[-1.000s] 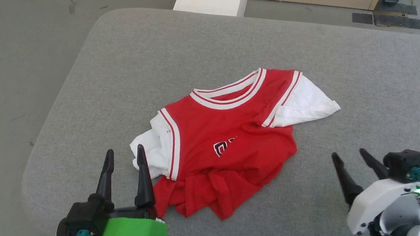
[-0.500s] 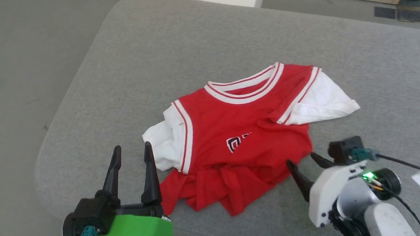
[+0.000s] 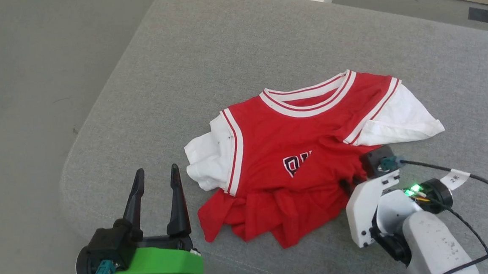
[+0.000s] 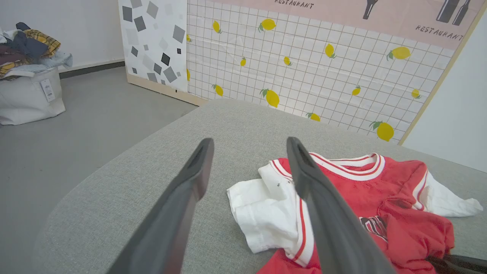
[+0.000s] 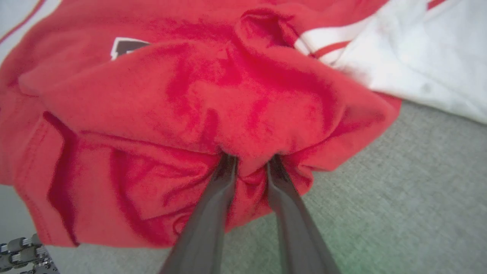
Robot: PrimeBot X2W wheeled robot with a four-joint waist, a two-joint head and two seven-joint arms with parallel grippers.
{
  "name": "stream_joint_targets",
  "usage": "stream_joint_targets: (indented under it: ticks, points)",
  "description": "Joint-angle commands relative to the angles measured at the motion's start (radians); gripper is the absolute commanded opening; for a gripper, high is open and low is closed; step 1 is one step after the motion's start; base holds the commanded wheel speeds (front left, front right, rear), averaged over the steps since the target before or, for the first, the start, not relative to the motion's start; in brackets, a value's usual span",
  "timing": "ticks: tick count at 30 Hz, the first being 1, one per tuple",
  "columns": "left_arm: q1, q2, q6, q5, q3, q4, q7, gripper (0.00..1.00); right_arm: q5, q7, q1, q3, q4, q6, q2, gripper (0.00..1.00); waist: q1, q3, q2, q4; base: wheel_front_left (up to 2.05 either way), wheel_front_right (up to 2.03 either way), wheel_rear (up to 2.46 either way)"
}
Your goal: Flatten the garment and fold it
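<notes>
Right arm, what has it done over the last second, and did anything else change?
The right tool came in from the right onto the crumpled red lower edge of the garment and closed on a fold of it. The left tool stayed open beside the white sleeve. The garment lies as before; its shift in the head view is camera motion.

Not much to read tbh. Pink sign (image 4: 342, 11) atop the far wall panel says "RESTAURANT" twice in black caps, once mid, once further right under the bottle silhouettes (image 4: 452, 9). Jersey (image 3: 312, 137) has black white-outlined lettering (image 3: 297, 164) on the chest, but a fold cuts it off, can't make out the word. White tag (image 3: 457, 178) on the cable (image 3: 423, 165) starts w/ "2", rest illegible. Tag (image 4: 47, 90) on the white bag (image 4: 26, 106), far left: too small.
</notes>
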Motion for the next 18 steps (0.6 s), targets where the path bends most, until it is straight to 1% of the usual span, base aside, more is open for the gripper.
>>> stream_joint_targets:
  ticks: [1, 5, 6, 10, 12, 18]
  points:
    - [-0.022, -0.004, 0.009, -0.004, 0.001, 0.000, -0.004, 1.00, -0.003, -0.007, -0.003, -0.007, 0.033, -0.002, -0.002, 0.00, 0.0000, 0.002, 0.0000, -0.005, 0.00, 0.00, 0.00]
    - [-0.023, -0.004, 0.010, 0.000, 0.013, -0.004, -0.004, 1.00, -0.009, -0.030, -0.013, -0.030, 0.015, -0.002, -0.002, 0.00, 0.0000, 0.005, 0.0000, -0.029, 0.00, 0.00, 0.00]
    - [-0.022, -0.004, 0.009, 0.003, 0.019, -0.006, -0.004, 1.00, -0.014, -0.029, 0.002, -0.083, -0.053, -0.002, -0.023, 0.00, 0.0000, 0.005, 0.0000, -0.054, 0.00, 0.00, 0.00]
    - [-0.017, -0.004, 0.003, 0.007, 0.023, -0.004, -0.004, 1.00, -0.013, -0.007, 0.058, -0.186, -0.176, -0.002, -0.072, 0.00, 0.0000, 0.000, 0.0000, -0.087, 0.00, 0.00, 0.00]
    - [-0.017, -0.004, 0.001, 0.010, 0.025, -0.003, -0.004, 1.00, -0.010, 0.007, 0.102, -0.241, -0.241, -0.002, -0.083, 0.00, 0.0000, -0.002, 0.0000, -0.101, 0.00, 0.00, 0.00]
    - [-0.012, -0.004, -0.010, 0.024, 0.033, 0.002, -0.004, 1.00, 0.005, 0.061, 0.270, -0.387, -0.405, -0.002, -0.058, 0.00, 0.0000, -0.009, 0.0000, -0.138, 0.00, 0.00, 0.00]
